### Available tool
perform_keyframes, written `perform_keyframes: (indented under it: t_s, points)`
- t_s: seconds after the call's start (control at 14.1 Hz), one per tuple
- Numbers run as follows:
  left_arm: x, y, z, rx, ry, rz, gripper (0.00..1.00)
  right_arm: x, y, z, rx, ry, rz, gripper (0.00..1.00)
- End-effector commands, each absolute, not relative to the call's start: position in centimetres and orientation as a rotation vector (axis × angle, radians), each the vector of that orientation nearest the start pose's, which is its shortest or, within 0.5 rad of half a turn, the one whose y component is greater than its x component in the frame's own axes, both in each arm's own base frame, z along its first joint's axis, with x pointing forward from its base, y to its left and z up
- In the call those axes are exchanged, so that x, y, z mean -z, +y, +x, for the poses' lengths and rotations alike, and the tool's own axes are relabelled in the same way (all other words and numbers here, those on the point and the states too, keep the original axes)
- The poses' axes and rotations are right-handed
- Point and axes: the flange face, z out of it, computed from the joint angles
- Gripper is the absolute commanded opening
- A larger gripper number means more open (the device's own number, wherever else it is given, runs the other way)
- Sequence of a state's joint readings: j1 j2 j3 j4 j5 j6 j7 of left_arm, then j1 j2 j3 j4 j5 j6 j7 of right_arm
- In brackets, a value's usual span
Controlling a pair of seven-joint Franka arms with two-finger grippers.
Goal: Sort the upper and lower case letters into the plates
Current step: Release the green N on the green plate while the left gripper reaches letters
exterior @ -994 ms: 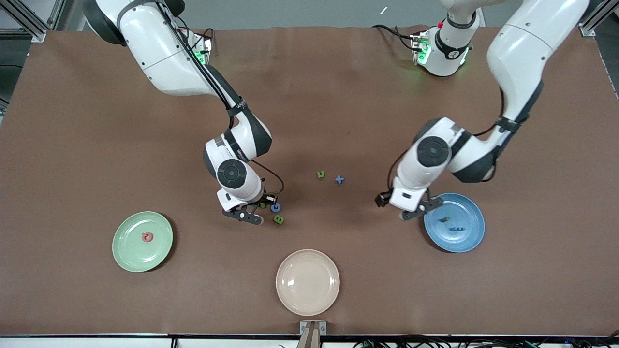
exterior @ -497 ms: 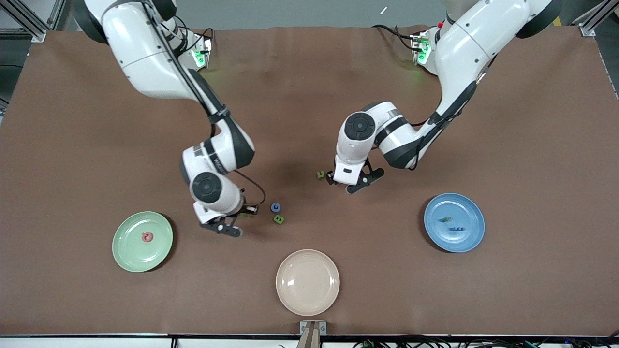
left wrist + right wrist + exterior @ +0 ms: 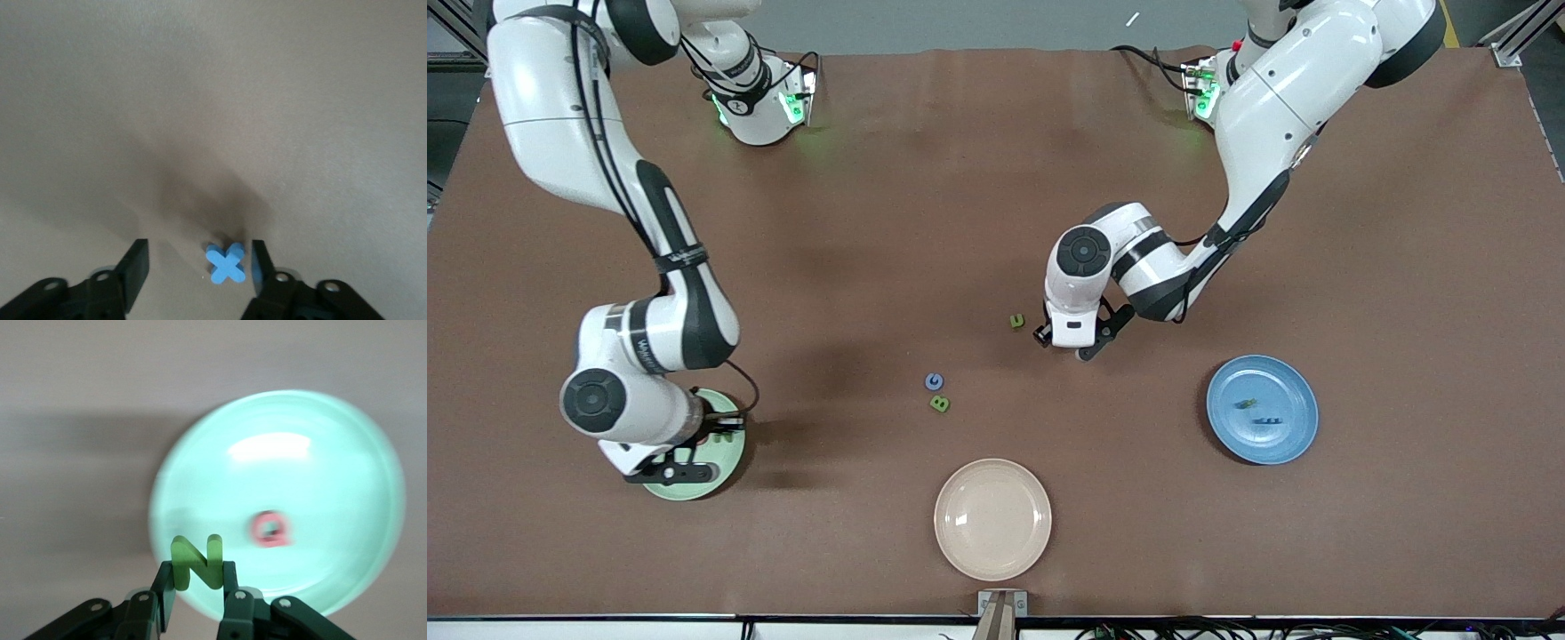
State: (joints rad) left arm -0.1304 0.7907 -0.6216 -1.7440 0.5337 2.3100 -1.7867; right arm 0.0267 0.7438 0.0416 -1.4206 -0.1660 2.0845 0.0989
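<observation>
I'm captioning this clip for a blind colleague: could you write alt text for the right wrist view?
The right gripper is shut on a green letter N, held above the rim of a pale mint green plate. A pink letter Q already lies in that plate, which sits on a brown table.

High front camera faces both arms; wrist cameras look down, close to the table (image 3: 996, 178).

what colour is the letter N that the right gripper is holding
Green: the chunky green letter N, pinched in the right gripper, shows best in the right wrist view.
</observation>
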Motion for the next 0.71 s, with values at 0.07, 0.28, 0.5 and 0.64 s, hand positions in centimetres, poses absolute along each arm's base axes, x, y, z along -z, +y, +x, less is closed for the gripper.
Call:
perform_keyframes:
  t_s: [0.07, 0.28, 0.5, 0.64]
  points:
    - [-18.1, -42.8, 50.8, -0.094, -1.233, -2.879, 0.66, -24.4, 1.0, 71.7, -0.137, -0.119, -3.282, 0.29]
    - [-17.2, -43.6, 50.7, -0.112, -1.243, -2.876, 0.66, -24.0, 1.8, 71.6, -0.143, -0.110, -3.267, 0.80]
    - [-16.3, -43.7, 50.5, -0.097, -1.237, -2.862, 0.46, -24.1, 3.8, 71.4, -0.152, -0.105, -3.238, 0.85]
    - [-16.8, -43.2, 51.2, -0.089, -1.270, -2.853, 0.07, -24.4, 7.9, 71.0, -0.157, -0.024, -3.181, 0.85]
